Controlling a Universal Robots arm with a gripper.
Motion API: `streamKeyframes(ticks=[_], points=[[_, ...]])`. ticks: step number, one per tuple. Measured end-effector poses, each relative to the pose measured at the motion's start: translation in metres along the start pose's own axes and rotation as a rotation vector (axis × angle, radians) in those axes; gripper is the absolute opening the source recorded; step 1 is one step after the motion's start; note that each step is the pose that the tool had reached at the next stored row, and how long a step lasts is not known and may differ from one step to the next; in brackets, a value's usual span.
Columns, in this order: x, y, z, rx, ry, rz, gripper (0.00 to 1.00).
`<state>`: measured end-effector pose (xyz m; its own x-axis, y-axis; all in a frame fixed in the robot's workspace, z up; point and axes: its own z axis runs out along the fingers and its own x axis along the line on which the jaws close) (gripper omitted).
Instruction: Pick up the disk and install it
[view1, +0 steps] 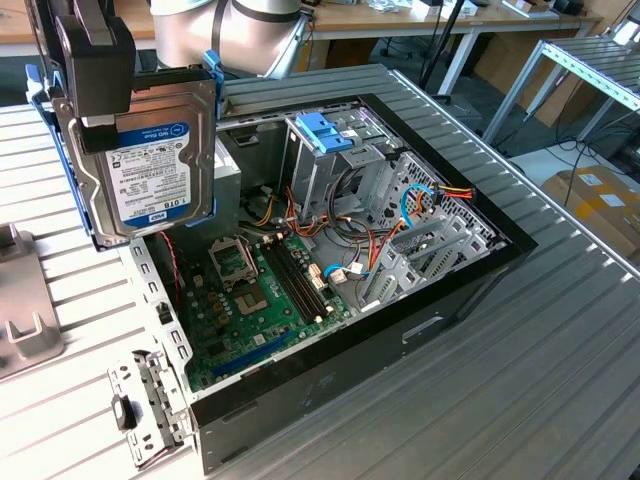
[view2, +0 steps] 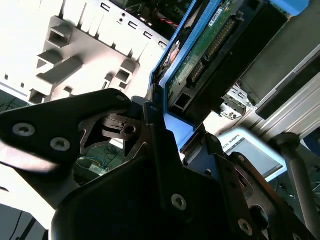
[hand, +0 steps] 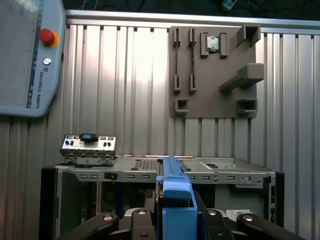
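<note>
The disk (view1: 160, 170), a silver drive with a white and blue label in light blue rails, hangs tilted in the air above the open computer case's (view1: 470, 290) corner at the exterior view's left. My gripper (view1: 100, 125) is shut on its upper edge. In the second wrist view the disk's green circuit side (view2: 200, 55) runs away from the black fingers (view2: 155, 120). In the first wrist view its blue rail (hand: 172, 175) stands edge-on between the gripper's (hand: 177, 215) jaws, above the case wall (hand: 220, 175).
Inside the case are a metal drive cage with a blue bracket (view1: 325, 135), a green motherboard (view1: 260, 300) and loose cables (view1: 420, 200). A grey holder plate (hand: 215, 75) lies on the ribbed table beyond the case. A teach pendant (hand: 25, 55) rests nearby.
</note>
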<state>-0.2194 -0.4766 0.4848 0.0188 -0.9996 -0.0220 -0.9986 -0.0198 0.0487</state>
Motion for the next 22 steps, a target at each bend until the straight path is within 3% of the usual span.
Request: streamKeyframes(ticks=[22], points=[[0.01, -0.0045, 0.0008, 0.0, 0.0, 0.0, 0.37]])
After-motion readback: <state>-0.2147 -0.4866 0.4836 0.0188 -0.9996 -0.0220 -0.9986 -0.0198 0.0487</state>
